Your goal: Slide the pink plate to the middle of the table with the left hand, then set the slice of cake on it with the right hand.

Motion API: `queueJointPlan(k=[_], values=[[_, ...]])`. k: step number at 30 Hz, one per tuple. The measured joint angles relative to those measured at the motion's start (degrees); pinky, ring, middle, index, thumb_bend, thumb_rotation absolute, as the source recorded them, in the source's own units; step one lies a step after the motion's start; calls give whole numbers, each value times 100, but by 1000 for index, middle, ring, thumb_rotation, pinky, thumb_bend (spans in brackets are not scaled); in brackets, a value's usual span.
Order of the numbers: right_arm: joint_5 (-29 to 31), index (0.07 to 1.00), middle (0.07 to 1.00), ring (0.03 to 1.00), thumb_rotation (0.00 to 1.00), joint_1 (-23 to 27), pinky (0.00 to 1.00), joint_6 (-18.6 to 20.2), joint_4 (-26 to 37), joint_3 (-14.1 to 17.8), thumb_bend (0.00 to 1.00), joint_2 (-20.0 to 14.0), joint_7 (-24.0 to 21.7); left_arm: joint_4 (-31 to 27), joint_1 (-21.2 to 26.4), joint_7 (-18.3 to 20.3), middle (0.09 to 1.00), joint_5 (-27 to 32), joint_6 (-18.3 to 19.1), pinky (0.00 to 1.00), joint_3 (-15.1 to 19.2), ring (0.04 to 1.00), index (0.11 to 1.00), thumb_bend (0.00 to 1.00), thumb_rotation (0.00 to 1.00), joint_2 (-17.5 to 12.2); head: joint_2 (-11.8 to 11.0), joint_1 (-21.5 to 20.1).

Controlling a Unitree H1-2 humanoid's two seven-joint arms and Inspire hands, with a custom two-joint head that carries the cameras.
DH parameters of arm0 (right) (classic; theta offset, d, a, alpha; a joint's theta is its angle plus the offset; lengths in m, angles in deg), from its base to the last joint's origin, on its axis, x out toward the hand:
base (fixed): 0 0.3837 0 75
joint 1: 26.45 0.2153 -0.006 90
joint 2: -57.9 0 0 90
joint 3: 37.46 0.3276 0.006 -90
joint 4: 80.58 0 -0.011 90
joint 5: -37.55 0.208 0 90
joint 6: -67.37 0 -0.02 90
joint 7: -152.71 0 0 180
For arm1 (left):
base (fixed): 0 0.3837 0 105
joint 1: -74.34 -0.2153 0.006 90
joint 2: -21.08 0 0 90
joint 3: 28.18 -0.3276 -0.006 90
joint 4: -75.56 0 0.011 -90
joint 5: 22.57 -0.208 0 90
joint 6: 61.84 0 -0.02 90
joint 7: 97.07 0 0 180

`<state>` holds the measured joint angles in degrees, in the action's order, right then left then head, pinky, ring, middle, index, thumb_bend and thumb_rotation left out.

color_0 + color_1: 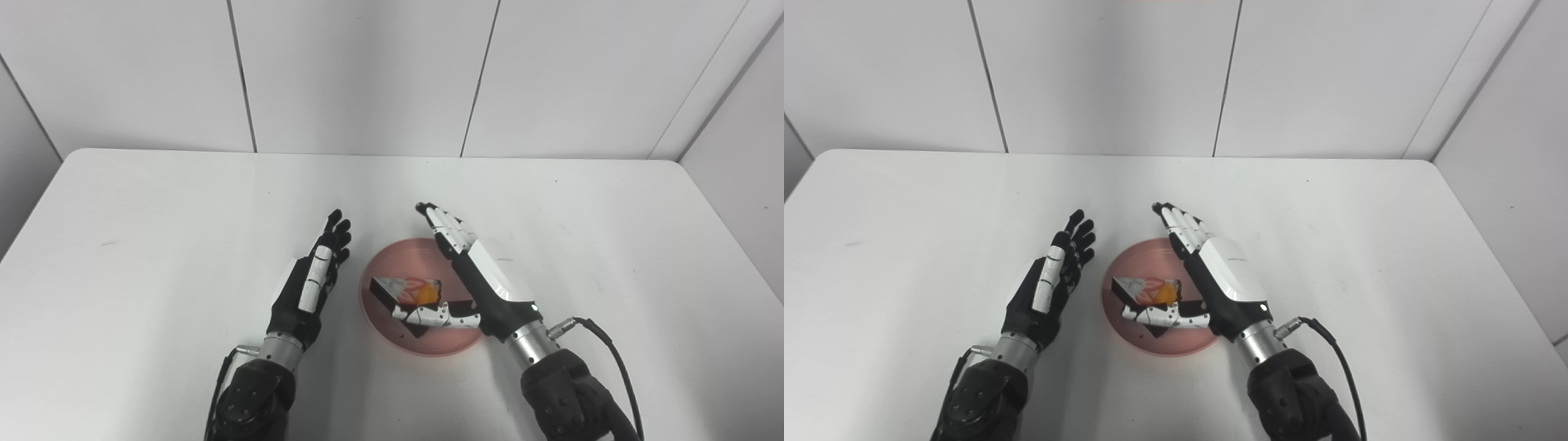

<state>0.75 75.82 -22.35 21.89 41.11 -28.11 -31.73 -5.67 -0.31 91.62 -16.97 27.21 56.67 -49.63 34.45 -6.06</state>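
Sitting midway between the table's (184,202) side edges, nearer the front edge, one pink plate (392,340) carries one cake slice (407,293); left hand (312,278) and right hand (484,275) flank it, fingers released.

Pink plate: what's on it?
The cake slice lies on the pink plate. The right hand, open, hangs over the plate's right side, its thumb hiding the slice's near edge.

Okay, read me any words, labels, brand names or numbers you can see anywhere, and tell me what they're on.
None: no readable text shows on the pink plate, the slice of cake, the left hand, the right hand, the table or the wall panels.
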Motion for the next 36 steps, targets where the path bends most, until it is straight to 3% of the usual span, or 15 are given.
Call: queueJointPlan(k=[6,11,15,17,20,24,30,36], values=[[800,1000,1000,1000,813,-154,991,-29,-5,594,662,263,459,-7,0,9,1000,4,-1,1000,8,1000,998,674,1000,-115,9,-26],[1288,1000,1000,1000,877,-250,1000,24,-52,907,603,428,534,-9,0,10,1000,4,-3,1000,17,1000,997,683,1000,-146,35,-70],[1977,1000,1000,1000,868,-341,1000,293,-53,1228,533,619,512,-7,0,7,1000,4,-13,1000,34,1000,1000,696,1000,-150,35,-97],[2508,1000,1000,1000,841,-367,1000,304,-84,1398,533,713,495,-4,0,7,1000,4,-25,1000,45,1000,1000,691,1000,-158,35,-105],[3119,1000,1000,1000,854,-380,1000,305,-238,1551,609,793,470,6,0,7,1000,2,-58,1000,47,1000,1000,680,1000,-158,35,-88],[3575,1000,1000,1000,903,-395,1000,304,-443,1635,683,909,467,72,0,-1,1000,-56,-223,1000,39,1000,1000,661,1000,-156,35,-53],[3860,1000,1000,1000,877,-398,1000,304,-594,1620,709,907,457,213,44,-111,1000,-119,-573,1000,53,1000,1000,664,1000,-122,35,-44],[4102,1000,1000,1000,876,-415,1000,404,-605,1594,661,905,446,312,98,-221,1000,-272,-830,1000,37,1000,1000,671,1000,-115,44,0]])
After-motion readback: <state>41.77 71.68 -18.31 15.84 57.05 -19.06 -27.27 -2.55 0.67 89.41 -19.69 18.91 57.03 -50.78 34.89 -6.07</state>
